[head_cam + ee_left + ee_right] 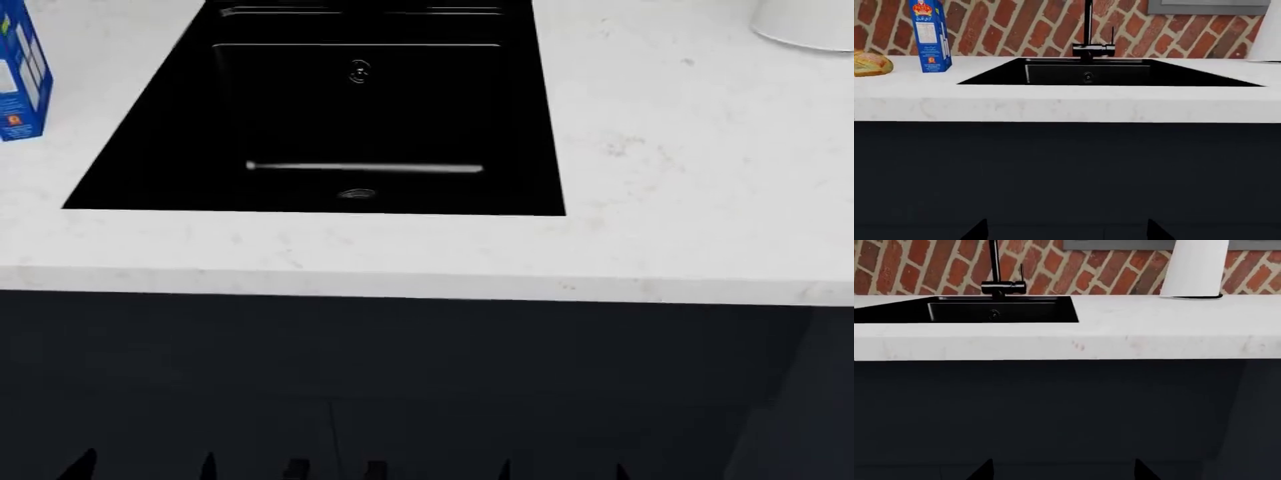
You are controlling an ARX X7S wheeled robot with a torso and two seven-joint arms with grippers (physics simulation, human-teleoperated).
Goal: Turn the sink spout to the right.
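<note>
While both arms hang low before the dark cabinet front point(1067, 170), nothing is done: the sink spout point(1088, 30) stands untouched behind the sink point(1107, 75), at the brick wall point(1007, 25). Left gripper point(1066, 232) and right gripper point(1063, 471) show spread tips, holding nothing. Reach and turn both remain.

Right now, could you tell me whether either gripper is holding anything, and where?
Nothing is held: both grippers sit low before the cabinet, far from the sink spout.
</note>
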